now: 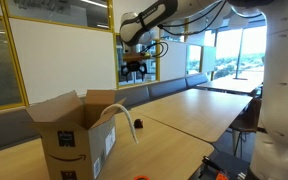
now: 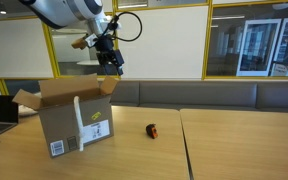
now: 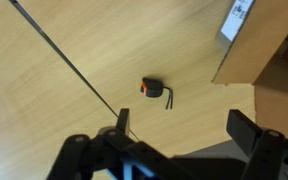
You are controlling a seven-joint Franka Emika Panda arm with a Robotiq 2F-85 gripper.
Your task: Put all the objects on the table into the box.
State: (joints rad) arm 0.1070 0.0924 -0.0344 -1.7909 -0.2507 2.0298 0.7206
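Box [image 2: 59, 125]: brown cardboard, flaps up, standing at the left of the table [image 2: 234, 140] in both exterior views.

White tube [image 2: 79, 125]: not fully in. One part goes inside the box; the rest drapes over the rim and hangs down the outer face. How much lies inside is hidden by the walls.

Small red-and-dark item [image 3: 152, 89]: on the bare tabletop, centre of the wrist view, with a thin dark loop or cord trailing at its right side. It sits near the box but apart from it, the box corner filling the upper right of that view. The tabletop seam [image 3: 74, 65] runs diagonally down from the upper left and passes just left of the item.

Any other small items: something orange-handled at the bottom of exterior view 1, and at the far left of exterior view 2, beside a laptop.

Gripper [image 3: 179, 140]: high above the table, over the gap between item and box, looking down at a slight tilt. Jaws spread wide, nothing between them.

Progress, as judged: partway. The tube looks mostly dealt with, though its hanging end may need tucking in. The small item is untouched on the table and appears to be the next pick. That calls for a descent centred on it, then a carry over the open flaps.
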